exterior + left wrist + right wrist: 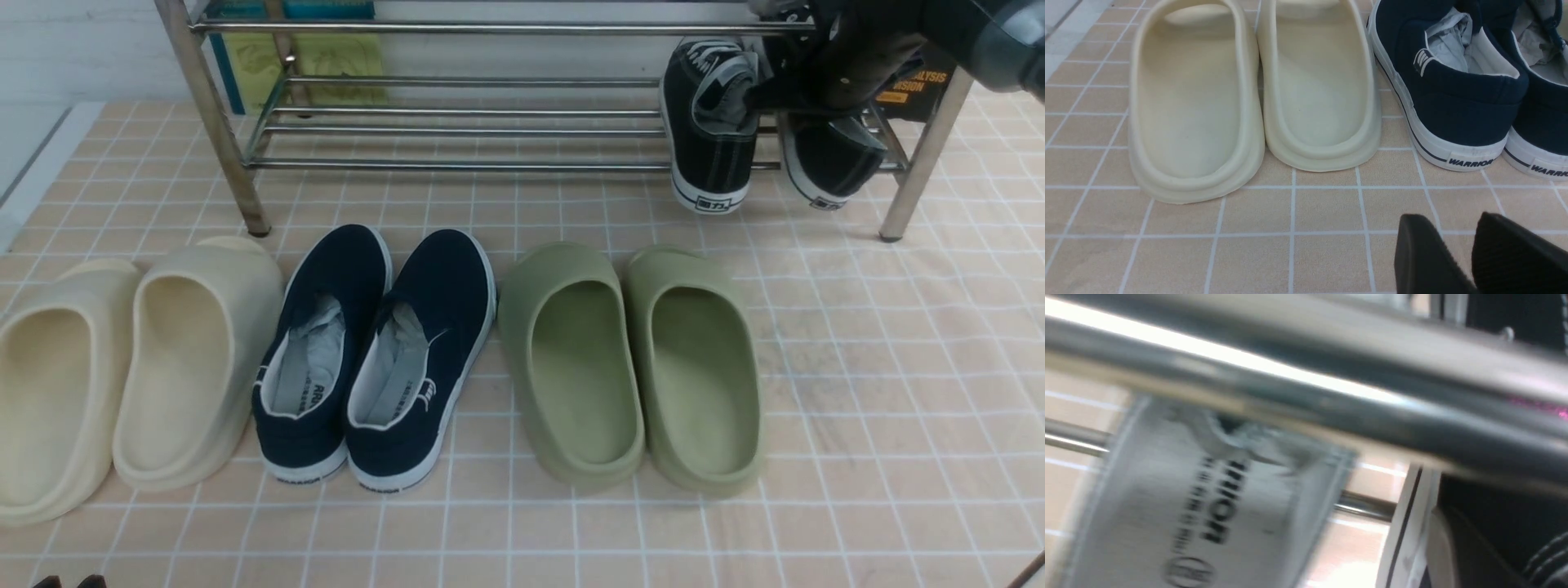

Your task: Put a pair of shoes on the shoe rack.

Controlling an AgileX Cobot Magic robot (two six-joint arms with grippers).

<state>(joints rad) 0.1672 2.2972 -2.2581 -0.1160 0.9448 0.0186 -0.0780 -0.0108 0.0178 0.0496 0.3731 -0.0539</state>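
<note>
Peach tiled floor with white grout lines meets a plain white wall, evenly lit

The shoe rack, shiny steel with thin horizontal bars and thick upright posts, is standing wide and upright. The pair of shoes, black canvas with white laces and soles, is sitting side by side at its lower tier's right end, heels tilting down over the front bar.

My front view looked down and ahead, sharing the cream clogs with the low left wrist; right wrist crowded the shoe rack.
</note>
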